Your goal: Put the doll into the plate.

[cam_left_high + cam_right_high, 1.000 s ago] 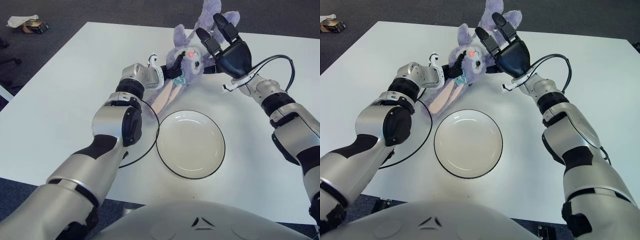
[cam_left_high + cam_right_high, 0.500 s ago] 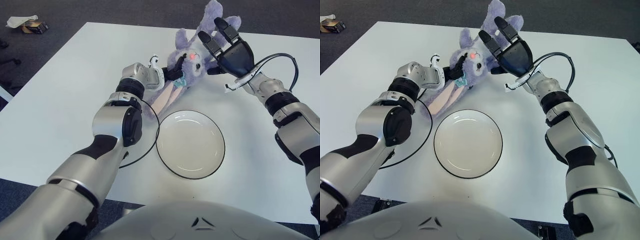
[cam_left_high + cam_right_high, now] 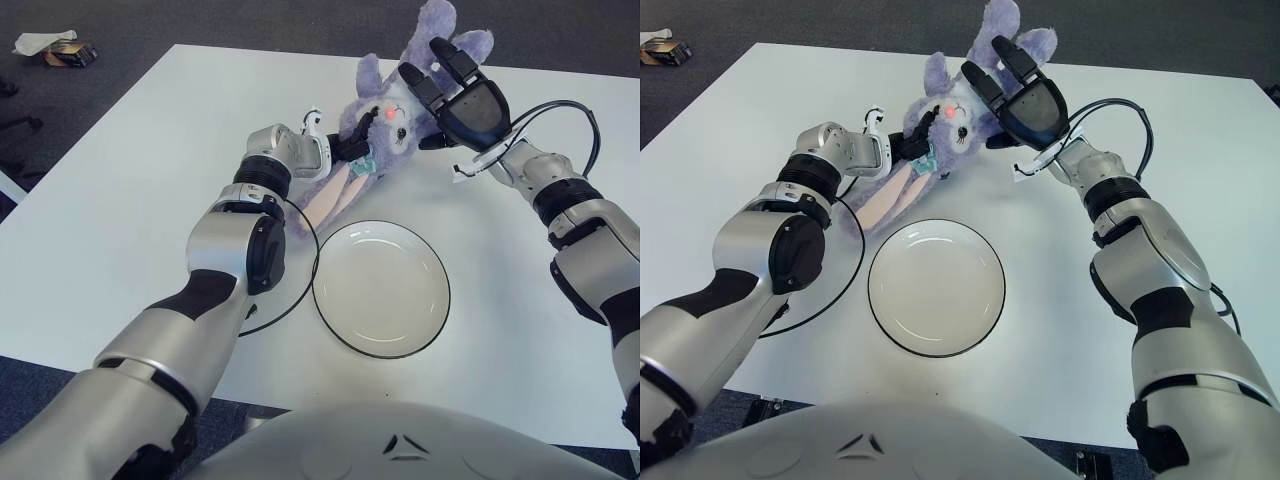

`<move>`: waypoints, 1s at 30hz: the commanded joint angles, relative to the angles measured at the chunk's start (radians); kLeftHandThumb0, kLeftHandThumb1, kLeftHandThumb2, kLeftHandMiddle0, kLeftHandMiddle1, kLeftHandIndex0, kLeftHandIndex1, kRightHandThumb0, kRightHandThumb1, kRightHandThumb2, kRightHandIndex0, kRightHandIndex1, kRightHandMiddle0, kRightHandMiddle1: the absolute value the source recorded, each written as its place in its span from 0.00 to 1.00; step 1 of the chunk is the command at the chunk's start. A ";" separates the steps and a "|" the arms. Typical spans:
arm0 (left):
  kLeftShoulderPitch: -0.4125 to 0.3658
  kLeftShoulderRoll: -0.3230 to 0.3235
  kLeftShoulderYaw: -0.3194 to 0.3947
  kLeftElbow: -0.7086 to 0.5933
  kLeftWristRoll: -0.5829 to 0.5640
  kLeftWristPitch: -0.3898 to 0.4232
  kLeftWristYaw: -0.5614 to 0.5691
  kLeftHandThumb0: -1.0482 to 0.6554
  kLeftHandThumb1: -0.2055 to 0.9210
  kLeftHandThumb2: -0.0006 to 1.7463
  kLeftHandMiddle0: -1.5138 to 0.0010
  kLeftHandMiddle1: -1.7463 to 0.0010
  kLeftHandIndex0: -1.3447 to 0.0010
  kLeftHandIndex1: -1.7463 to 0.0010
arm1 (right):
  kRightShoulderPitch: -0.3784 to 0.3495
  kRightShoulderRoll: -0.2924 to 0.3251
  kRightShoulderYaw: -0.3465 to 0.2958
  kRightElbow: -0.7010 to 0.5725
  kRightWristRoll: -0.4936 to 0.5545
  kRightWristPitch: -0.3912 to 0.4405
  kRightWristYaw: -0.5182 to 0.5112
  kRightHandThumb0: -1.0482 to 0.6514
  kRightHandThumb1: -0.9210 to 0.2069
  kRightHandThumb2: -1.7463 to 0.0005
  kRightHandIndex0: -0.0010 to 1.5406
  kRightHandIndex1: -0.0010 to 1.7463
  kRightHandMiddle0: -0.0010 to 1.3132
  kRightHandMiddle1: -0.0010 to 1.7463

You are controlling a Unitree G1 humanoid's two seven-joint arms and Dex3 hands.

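Note:
A purple plush bunny doll (image 3: 376, 124) with long pink-lined ears is at the far middle of the white table (image 3: 120, 200), its head lifted and its ears trailing down to the left. My left hand (image 3: 335, 150) is shut on the doll's head by the base of the ears. My right hand (image 3: 450, 90) is at the doll's body, beyond the head, its black fingers (image 3: 415, 85) straight and spread. The white plate (image 3: 438, 300) with a dark rim sits nearer to me, below the doll, with nothing in it.
A thin black cable from my left arm loops left of the plate, partly hidden by my left forearm. A black cable (image 3: 560, 104) loops off my right wrist. A small box and paper (image 3: 55, 46) lie on the dark floor beyond the far left corner.
Both hands and the doll have shifted a little to the right. The doll's head has moved with them.

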 commanded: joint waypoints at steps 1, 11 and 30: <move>-0.012 -0.002 -0.013 -0.029 -0.005 0.027 -0.031 0.33 0.44 0.77 0.14 0.00 0.53 0.00 | -0.013 0.007 -0.022 0.023 0.041 -0.033 0.066 0.17 0.19 0.67 0.00 0.00 0.00 0.00; -0.016 -0.004 -0.028 -0.082 -0.017 0.127 -0.019 0.33 0.44 0.77 0.15 0.00 0.53 0.00 | -0.019 0.030 -0.044 0.069 0.093 -0.045 0.180 0.17 0.27 0.63 0.00 0.00 0.00 0.00; 0.034 -0.022 -0.109 -0.214 -0.009 0.178 -0.076 0.33 0.44 0.77 0.16 0.00 0.53 0.00 | -0.020 0.047 -0.060 0.092 0.135 -0.085 0.211 0.28 0.34 0.50 0.00 0.00 0.00 0.14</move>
